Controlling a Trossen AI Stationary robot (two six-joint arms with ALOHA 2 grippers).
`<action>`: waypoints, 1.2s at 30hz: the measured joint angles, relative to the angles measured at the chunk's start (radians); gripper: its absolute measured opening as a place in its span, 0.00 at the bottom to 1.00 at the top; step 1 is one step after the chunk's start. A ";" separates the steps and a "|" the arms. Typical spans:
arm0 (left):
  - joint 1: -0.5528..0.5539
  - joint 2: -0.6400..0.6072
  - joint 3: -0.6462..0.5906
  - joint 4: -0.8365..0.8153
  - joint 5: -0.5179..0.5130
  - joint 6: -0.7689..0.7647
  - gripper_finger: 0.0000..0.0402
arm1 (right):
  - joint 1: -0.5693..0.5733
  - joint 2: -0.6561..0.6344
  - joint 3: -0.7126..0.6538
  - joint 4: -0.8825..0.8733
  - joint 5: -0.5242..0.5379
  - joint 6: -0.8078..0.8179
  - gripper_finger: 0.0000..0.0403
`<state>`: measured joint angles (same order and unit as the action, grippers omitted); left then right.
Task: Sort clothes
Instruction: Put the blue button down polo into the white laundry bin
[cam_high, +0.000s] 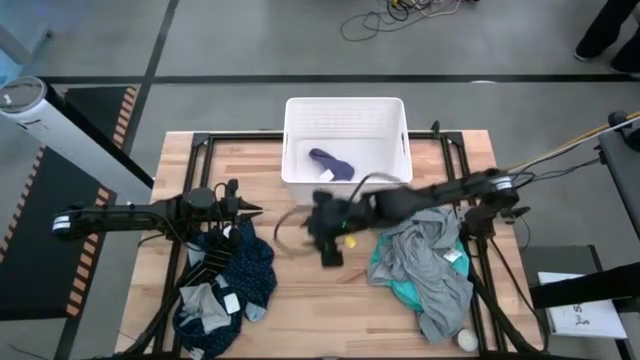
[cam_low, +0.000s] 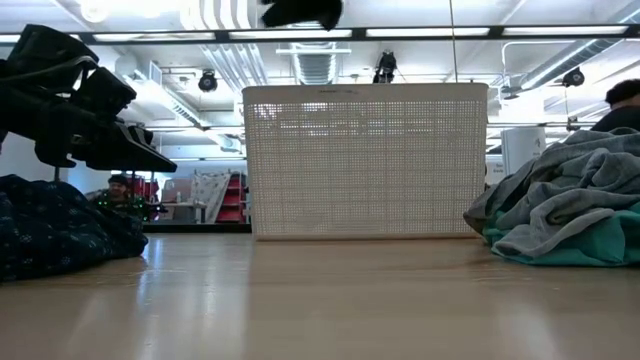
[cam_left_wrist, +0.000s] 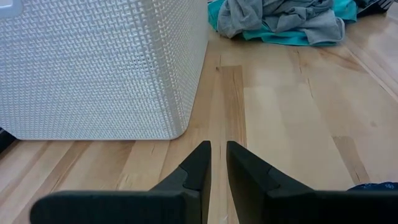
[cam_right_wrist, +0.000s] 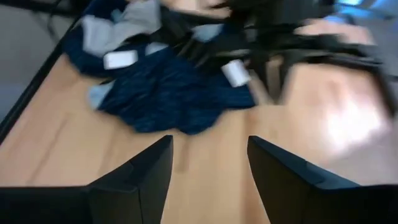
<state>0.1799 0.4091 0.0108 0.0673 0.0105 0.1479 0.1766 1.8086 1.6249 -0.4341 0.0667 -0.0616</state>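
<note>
Right hand (cam_high: 330, 250), open and empty mid-counter, has the navy speckled garment (cam_high: 250, 270) at its nine o'clock, though the nearly closed, empty left hand (cam_high: 250, 208) sits nearer it.

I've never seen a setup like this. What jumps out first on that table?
The white basket at the table's far edge, with a small blue-purple cloth lying inside it. Two heaps of clothes flank the near side: a navy speckled pile on the left and a grey shirt over a teal garment on the right. The right end effector hangs open over the bare wood between them, and the left end effector waits shut beside the navy pile.
</note>
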 joint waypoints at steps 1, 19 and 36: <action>0.000 0.000 0.000 0.000 0.000 0.000 0.09 | 0.019 0.023 0.000 0.031 -0.001 0.010 0.49; 0.000 0.004 0.000 0.000 0.000 0.000 0.09 | 0.043 0.487 0.195 0.371 -0.022 0.209 0.65; 0.000 0.005 0.000 0.001 0.000 0.000 0.09 | -0.014 0.829 0.579 0.253 -0.133 0.290 0.67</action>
<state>0.1802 0.4137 0.0109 0.0682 0.0101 0.1481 0.1627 2.6378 2.2040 -0.1808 -0.0662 0.2283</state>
